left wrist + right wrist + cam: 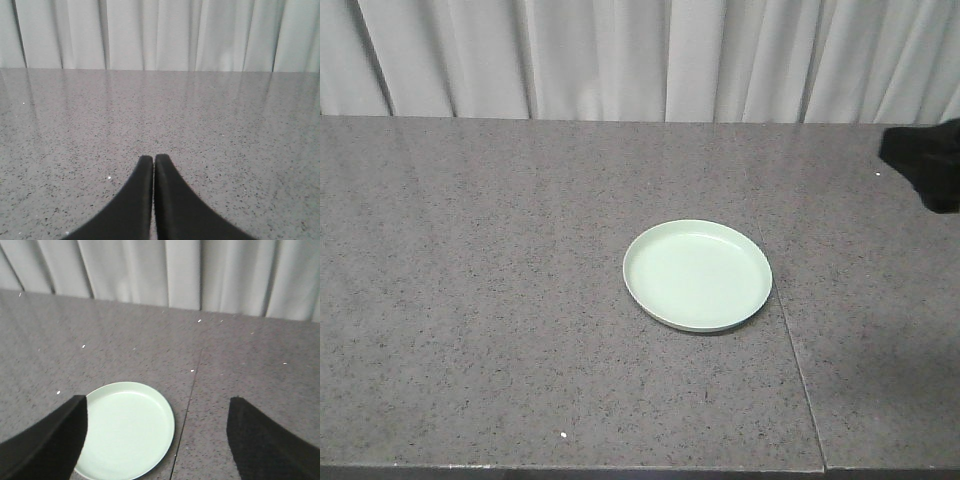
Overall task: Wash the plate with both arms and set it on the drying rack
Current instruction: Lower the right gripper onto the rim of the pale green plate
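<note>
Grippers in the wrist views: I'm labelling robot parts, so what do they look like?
Both the left gripper and right gripper have plain matte black fingers, broad at the base and curving as they taper toward the tips. No markings or cables show.

Your plate [697, 275] is round, pale mint green and matte, with a flat bottom and a low upright rim. It lies flat, right way up, on the grey speckled worktop [470, 300].
</note>
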### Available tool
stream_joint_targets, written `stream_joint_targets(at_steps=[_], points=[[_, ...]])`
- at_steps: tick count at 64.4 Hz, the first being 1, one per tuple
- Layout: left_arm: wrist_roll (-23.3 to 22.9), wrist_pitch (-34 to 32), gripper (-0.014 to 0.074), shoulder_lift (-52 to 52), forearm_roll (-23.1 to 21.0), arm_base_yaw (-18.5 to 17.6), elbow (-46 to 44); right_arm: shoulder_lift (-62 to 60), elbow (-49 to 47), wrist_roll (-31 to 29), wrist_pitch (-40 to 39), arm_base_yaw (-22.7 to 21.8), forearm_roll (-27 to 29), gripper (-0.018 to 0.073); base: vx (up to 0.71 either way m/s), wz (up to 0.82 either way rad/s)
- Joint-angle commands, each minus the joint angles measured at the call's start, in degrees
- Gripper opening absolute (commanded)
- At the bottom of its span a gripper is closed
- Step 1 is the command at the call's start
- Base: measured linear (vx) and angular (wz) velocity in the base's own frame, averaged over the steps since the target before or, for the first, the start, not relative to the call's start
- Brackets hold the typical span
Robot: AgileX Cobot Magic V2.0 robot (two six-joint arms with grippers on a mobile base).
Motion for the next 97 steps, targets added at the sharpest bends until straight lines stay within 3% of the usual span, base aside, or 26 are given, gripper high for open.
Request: stream_joint_targets(at_steps=[1, 7, 16, 28, 41, 68, 87, 97], points=[[-0.35, -4.58, -0.0006, -0.88, 0.04, 0.01, 1.24, 7.09, -7.47, -9.21, 1.42, 0.06, 7.33, 0.0547, 0.00, 0.00], [-0.35, -4.58, -0.0006, -0.88, 0.04, 0.01, 1.24, 14.31, -11.91, -14.49, 3.59, 0.06, 11.90, 0.0547, 0.00, 0.00], [-0.35, -4.58, -0.0006, -0.88, 0.04, 0.01, 1.24, 25.94, -18.41, -15.26, 7.35, 0.06, 10.97, 0.0547, 0.00, 0.00], [-0.35, -4.58, -0.0006, -0.88, 0.04, 0.01, 1.24, 40.75, -28.14, -11.96, 15.89, 0.06, 6.08, 0.0547, 0.00, 0.00], [-0.35, -4.58, -0.0006, -0.88, 0.04, 0.01, 1.24, 51.08, -36.60, -5.03, 22.99, 0.30, -4.50, 0.0547, 0.00, 0.00], [-0.35, -4.58, -0.0006, -0.88, 0.04, 0.01, 1.24, 57.34, -39.46, 3.10, 23.13, 6.77, -17.20, 0.0547, 0.00, 0.00], [-0.35, -4.58, -0.0006, -0.88, 0.04, 0.01, 1.24, 58.85, -39.46, 3.98, 24.16, 6.71, -17.39, 0.0540, 0.00, 0.00], [-0.35, -4.58, -0.0006, -0.88, 0.04, 0.01, 1.24, 59.31, -39.46, 4.48, 25.10, 6.71, -17.39, 0.0446, 0.00, 0.00]])
